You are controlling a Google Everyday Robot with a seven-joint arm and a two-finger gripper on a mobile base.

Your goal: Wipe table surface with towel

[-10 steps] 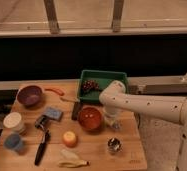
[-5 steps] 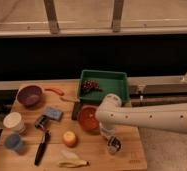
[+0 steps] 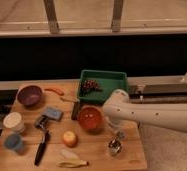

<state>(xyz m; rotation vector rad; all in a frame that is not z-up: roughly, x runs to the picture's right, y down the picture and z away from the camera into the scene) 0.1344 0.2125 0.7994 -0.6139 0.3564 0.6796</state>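
The wooden table (image 3: 94, 150) carries many small items. I cannot single out a towel; a small blue flat pad (image 3: 52, 114) lies left of centre. My white arm (image 3: 152, 115) reaches in from the right and bends down at the table's right side. My gripper (image 3: 118, 133) hangs low over the table just right of the orange bowl (image 3: 90, 118) and above a small metal cup (image 3: 114, 146). The arm's wrist partly hides it.
A green tray (image 3: 107, 78) with dark grapes (image 3: 90, 86) stands at the back. A purple bowl (image 3: 29, 94), white cup (image 3: 13, 121), blue cup (image 3: 13, 143), black-handled tool (image 3: 41, 148), orange fruit (image 3: 69, 138) and banana (image 3: 73, 163) crowd the left and front.
The arm is still low over the table's right side, and its wrist has moved only a little, near the metal cup.
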